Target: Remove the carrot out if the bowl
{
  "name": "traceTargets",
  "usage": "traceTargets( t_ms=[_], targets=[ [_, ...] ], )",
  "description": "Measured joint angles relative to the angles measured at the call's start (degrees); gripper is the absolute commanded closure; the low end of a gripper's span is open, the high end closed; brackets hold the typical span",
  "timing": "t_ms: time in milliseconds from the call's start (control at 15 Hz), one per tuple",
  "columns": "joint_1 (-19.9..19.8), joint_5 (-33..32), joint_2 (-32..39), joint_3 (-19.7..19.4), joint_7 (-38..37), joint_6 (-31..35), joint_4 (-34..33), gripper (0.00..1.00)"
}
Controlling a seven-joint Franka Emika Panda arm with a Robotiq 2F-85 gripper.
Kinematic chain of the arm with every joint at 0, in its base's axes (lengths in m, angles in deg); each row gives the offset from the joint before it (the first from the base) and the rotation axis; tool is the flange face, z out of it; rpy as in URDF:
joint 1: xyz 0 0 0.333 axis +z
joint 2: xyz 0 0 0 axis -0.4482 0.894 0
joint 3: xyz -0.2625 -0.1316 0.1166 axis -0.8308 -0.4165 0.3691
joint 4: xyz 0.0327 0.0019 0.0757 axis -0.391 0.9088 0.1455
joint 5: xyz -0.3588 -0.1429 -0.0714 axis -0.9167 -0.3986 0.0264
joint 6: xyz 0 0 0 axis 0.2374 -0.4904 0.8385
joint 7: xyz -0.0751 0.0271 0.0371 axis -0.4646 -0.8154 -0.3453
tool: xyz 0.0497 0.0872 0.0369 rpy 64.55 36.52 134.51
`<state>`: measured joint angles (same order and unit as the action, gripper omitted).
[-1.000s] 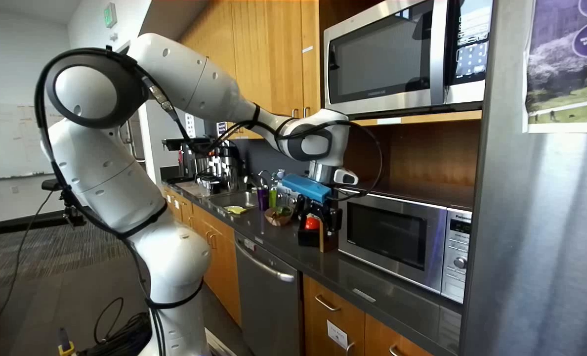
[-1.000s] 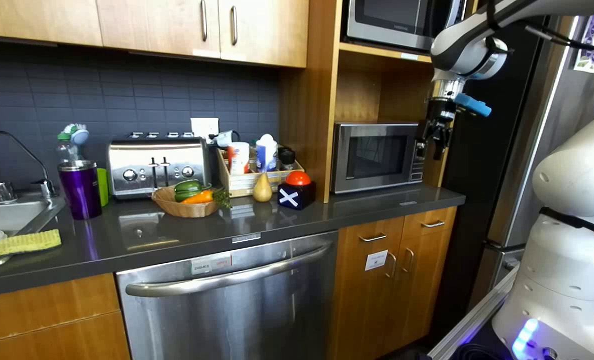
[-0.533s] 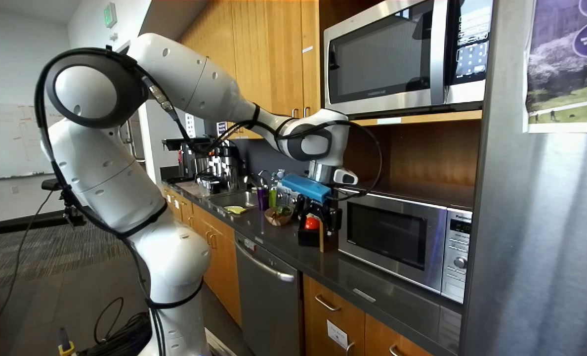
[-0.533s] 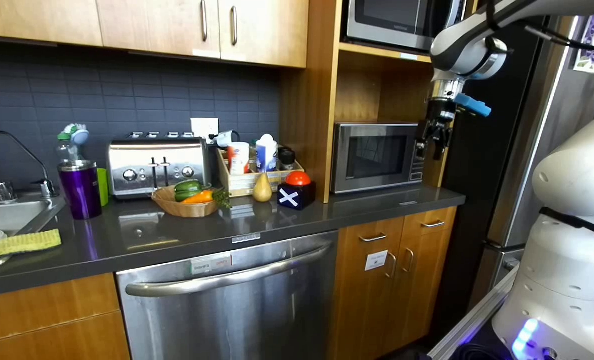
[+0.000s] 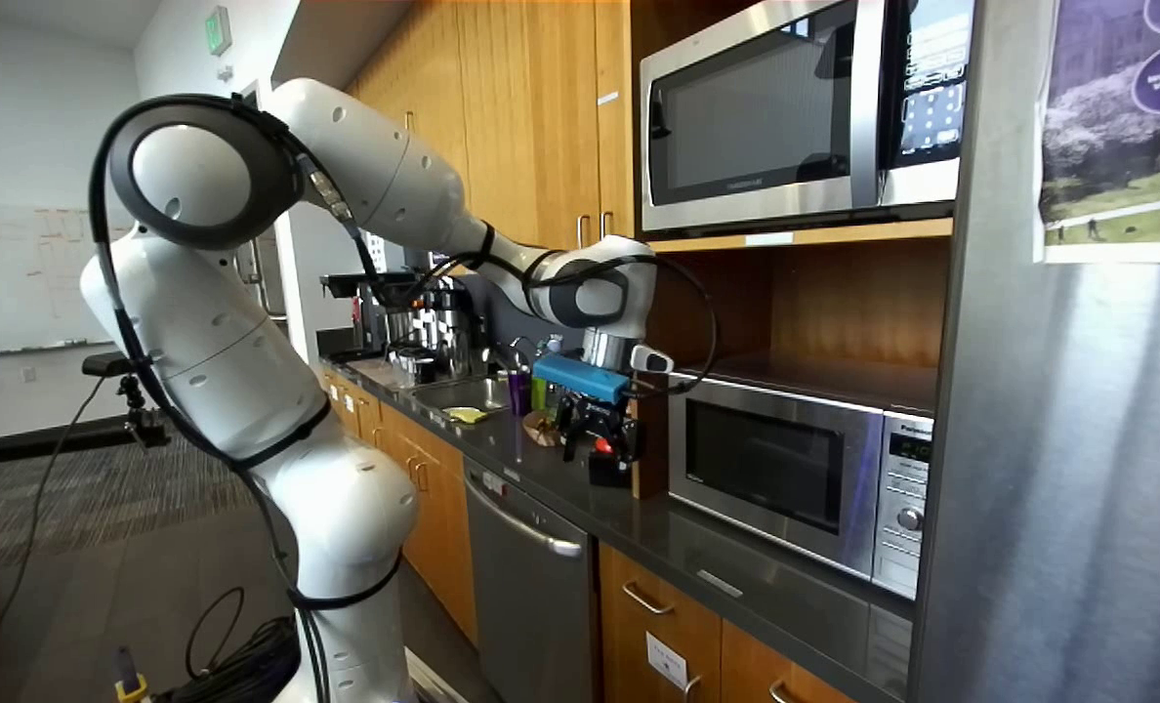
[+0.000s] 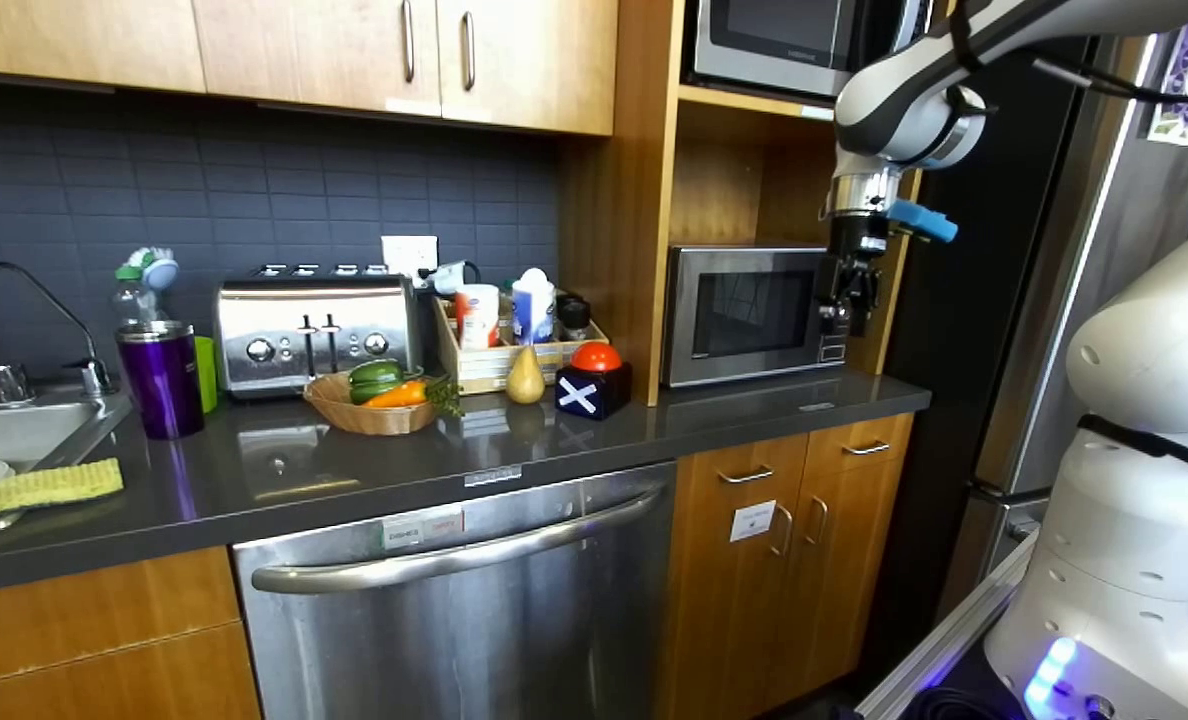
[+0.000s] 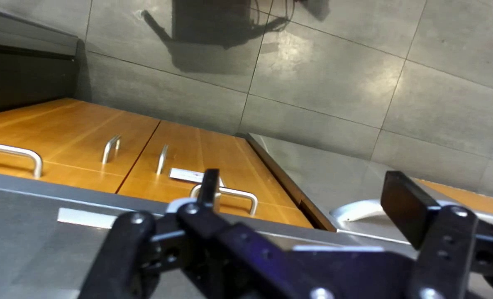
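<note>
Carrot (image 6: 400,395) lies in the bowl (image 6: 374,420) on the worktop (image 6: 384,465). Pincer (image 7: 307,197), spread apart, is cut off below in the wrist view; in an exterior view it partly hides the bowl (image 5: 541,434), carrot indistinct.

My gripper (image 5: 599,453) partly hides the bowl (image 5: 543,437) and red button (image 5: 603,445) in an exterior view. In an exterior view, the left edge crops the sink (image 6: 19,432).

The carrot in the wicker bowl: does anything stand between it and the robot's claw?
Roughly, yes: in an exterior view, a yellow pear-shaped object and a red-domed dark box stand between the carrot and the claw. The claw may need to pass over or around them.
</note>
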<state>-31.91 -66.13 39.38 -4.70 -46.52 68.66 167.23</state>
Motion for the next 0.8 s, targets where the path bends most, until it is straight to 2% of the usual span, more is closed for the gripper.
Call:
traceTargets(
  t_ms=[267, 800],
  targets=[
    [2.78, -0.01, 0.00, 4.32, -0.01, -0.27, 1.87, 0.00],
    [12.18, 0.16, 0.60, 11.57, 0.02, -1.24, 2.54, 0.00]
  ],
)
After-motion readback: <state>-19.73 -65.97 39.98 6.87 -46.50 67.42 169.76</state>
